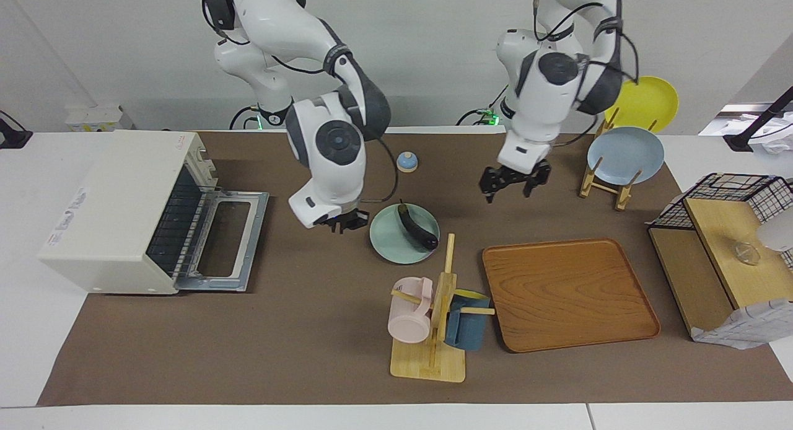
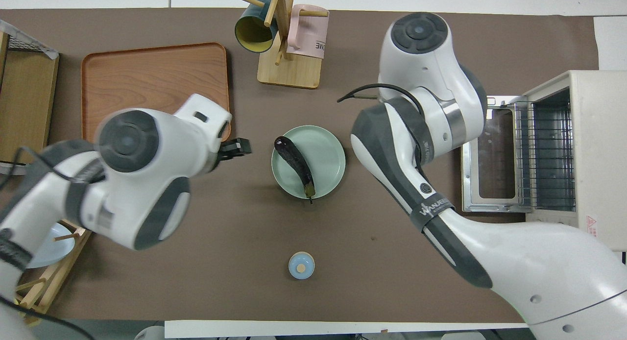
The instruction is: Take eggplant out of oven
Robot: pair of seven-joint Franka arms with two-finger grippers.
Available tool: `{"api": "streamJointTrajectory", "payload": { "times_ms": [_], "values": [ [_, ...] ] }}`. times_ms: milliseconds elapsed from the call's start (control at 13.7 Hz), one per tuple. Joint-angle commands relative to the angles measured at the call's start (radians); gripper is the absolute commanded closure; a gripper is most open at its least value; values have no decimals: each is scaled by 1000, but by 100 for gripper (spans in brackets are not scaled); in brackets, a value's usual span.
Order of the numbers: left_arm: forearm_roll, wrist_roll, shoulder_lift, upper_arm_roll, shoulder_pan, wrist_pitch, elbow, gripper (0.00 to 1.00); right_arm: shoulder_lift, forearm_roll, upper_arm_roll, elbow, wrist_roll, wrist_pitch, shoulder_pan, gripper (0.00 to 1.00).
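The eggplant [image 1: 418, 227] lies on a pale green plate [image 1: 387, 238] at the table's middle; it also shows in the overhead view [image 2: 295, 164], stem toward the robots. The cream-white oven [image 1: 118, 207] stands at the right arm's end with its glass door [image 1: 229, 241] dropped open and the wire rack bare. My right gripper [image 1: 346, 224] is nearly closed and empty, raised beside the plate, between it and the oven door. My left gripper [image 1: 511, 188] is open and empty, raised over the mat toward the left arm's end from the plate.
A wooden mug rack [image 1: 433, 318] with a pink and a blue mug and an orange-brown tray [image 1: 567, 293] lie farther from the robots than the plate. A small blue knobbed lid [image 1: 406, 162] is nearer. A plate rack [image 1: 624, 154] and a wooden shelf [image 1: 725, 232] stand at the left arm's end.
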Motion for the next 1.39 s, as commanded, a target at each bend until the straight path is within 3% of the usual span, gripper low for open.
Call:
{"api": "streamJointTrajectory", "payload": {
  "times_ms": [0, 146, 293, 366, 439, 659, 732, 951, 1024, 1171, 1317],
  "values": [
    [-14, -202, 122, 22, -103, 161, 25, 0, -112, -90, 16, -258, -146, 134, -102, 100],
    [-44, -220, 191, 24, -139, 189, 70, 1, -120, -102, 19, -304, -218, 185, -185, 100],
    [-45, -229, 267, 24, -142, 195, 132, 4, -137, -101, 19, -367, -228, 268, -196, 100],
    [-45, -226, 281, 24, -140, 206, 134, 9, -138, -101, 18, -383, -240, 279, -199, 100],
    [-45, -226, 286, 24, -139, 221, 132, 19, -139, -102, 19, -383, -251, 279, -213, 100],
    [-47, -223, 312, 22, -140, 264, 126, 28, -137, -113, 16, -378, -284, 278, -216, 100],
    [-45, -223, 315, 22, -140, 269, 121, 35, -137, -137, 16, -370, -309, 270, -222, 100],
    [-45, -224, 315, 25, -140, 231, 140, 83, -135, -213, 16, -332, -332, 227, -233, 100],
    [-45, -221, 305, 24, -137, 199, 156, 92, -137, -213, 16, -299, -361, 192, -233, 100],
    [-45, -206, 251, 27, -125, 145, 164, 99, -148, -213, 16, -231, -439, 100, -256, 100],
    [-45, -67, 208, 25, -9, 84, 154, 100, -210, -208, 19, -222, -522, 60, -312, 100]
  ]
}}
